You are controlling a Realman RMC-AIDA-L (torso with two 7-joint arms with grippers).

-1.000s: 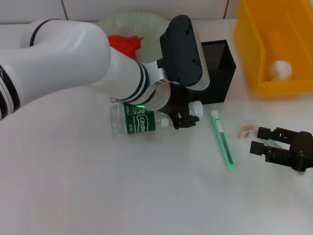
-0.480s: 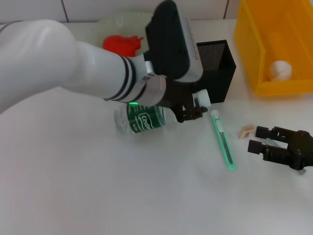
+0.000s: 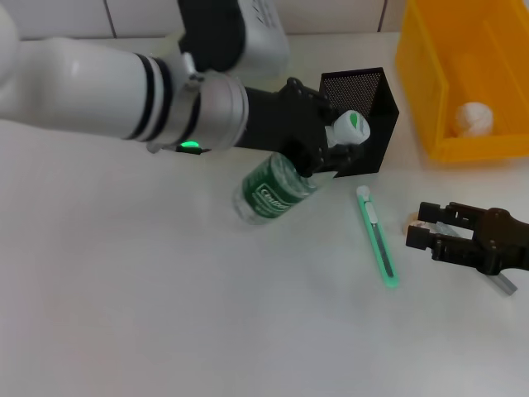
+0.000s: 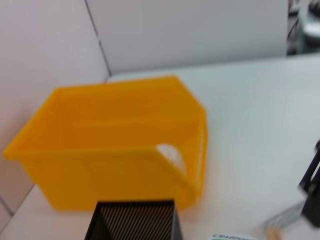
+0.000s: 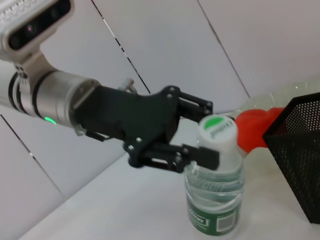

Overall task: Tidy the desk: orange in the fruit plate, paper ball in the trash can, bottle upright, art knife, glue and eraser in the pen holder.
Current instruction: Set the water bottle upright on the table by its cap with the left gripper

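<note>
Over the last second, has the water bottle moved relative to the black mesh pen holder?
Yes. The bottle, shut in the left gripper, has swung up from lying flat; its cap is now up in the air, clear of the pen holder.

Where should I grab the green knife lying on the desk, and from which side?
Probably take the knife across its thin middle, coming straight down from above. It lies flat on the table, long and narrow, so the fingers should close across its width. The right gripper sits nearest; the left gripper holds the bottle.
</note>
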